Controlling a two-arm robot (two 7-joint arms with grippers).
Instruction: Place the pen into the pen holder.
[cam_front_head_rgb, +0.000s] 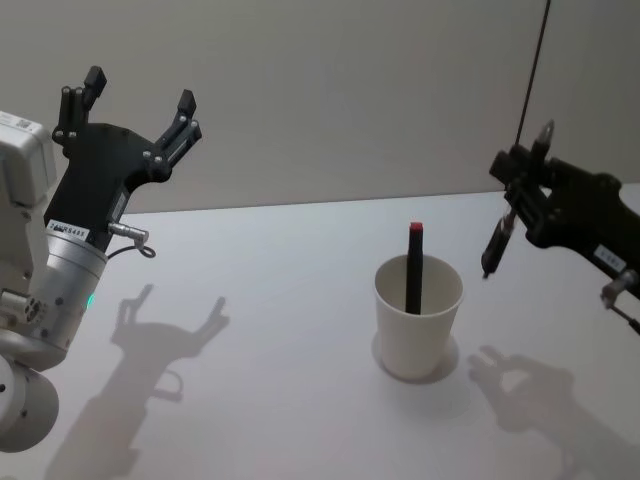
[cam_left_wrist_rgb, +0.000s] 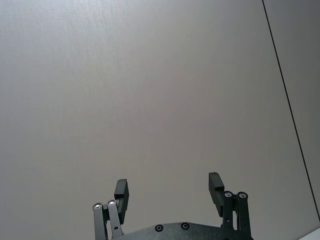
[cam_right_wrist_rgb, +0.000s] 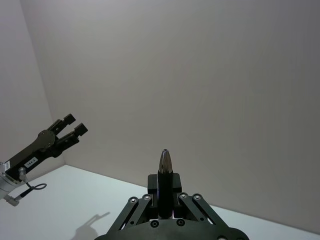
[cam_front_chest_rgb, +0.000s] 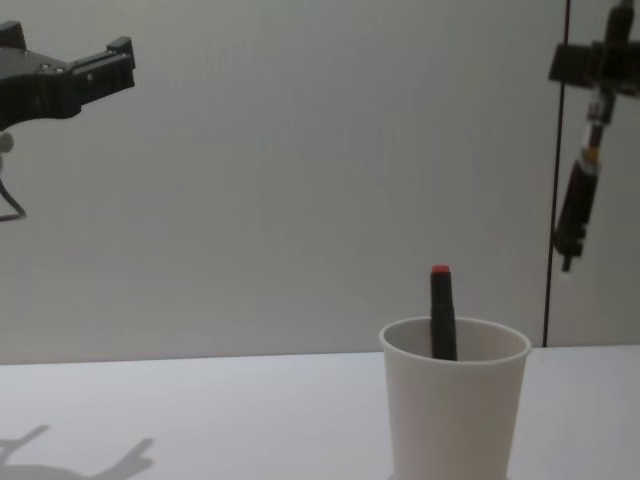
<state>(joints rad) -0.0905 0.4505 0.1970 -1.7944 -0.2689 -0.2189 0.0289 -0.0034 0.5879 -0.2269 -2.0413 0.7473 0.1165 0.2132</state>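
White paper forms the pen holder (cam_front_head_rgb: 418, 320), a tapered cup standing upright on the pale table (cam_front_head_rgb: 270, 330), nearest the robot and a little right of centre. Inside it a black pen with a red cap end (cam_front_head_rgb: 413, 268) stands nearly upright, its top rising above the rolled rim. To the right of the cup, raised well above the table, the right gripper (cam_front_head_rgb: 522, 185) has its fingers pinched on a second dark pen (cam_front_head_rgb: 495, 245), which hangs tip-up and apart from the cup. Far to the left, also held high, the left gripper (cam_front_head_rgb: 140, 95) points up toward the wall with its fingers spread wide and nothing between them. Behind everything stands a plain grey wall (cam_front_head_rgb: 330, 90).
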